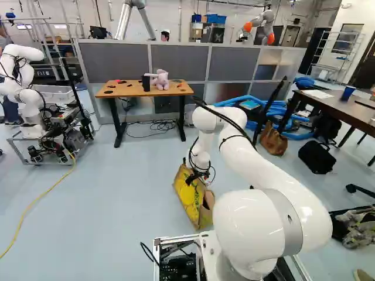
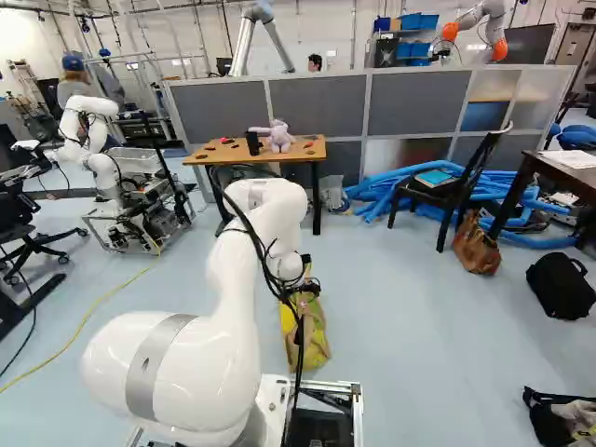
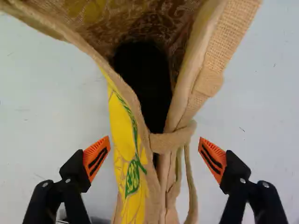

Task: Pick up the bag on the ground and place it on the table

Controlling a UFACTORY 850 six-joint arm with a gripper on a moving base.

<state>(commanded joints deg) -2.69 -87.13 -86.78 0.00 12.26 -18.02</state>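
Bag: a yellow and tan bag (image 1: 190, 199), on the floor (image 1: 123, 193) ahead of the arm's base, well apart from the table; its mouth is open, showing a patterned lining and a dark hollow.
Arm: the white arm (image 1: 263, 164) reaches forward and down to the bag.
Gripper: at the bag's upper part (image 1: 193, 178), pointing down, its two fingers spread wide.
Between the fingers: the wrist view shows the gripper (image 3: 155, 156) with the bag's narrow end and a tan strap loop (image 3: 172, 140) between its orange pads (image 3: 97, 157), with a gap on either side; neither pad touches.
Table: wooden-topped on dark legs (image 1: 119, 123), ahead, beyond the bag, in front of the grey partition (image 1: 117, 61).
On the table: a pale pink plush toy (image 1: 160, 81) beside a black cup (image 1: 146, 84).
Right side, left base view: a dark desk (image 1: 331, 105) bearing a blue cup (image 1: 347, 92); a brown handbag (image 1: 273, 139) and a black bag (image 1: 317, 157) on the floor.
Left side: another robot (image 1: 26, 96) on its own base.
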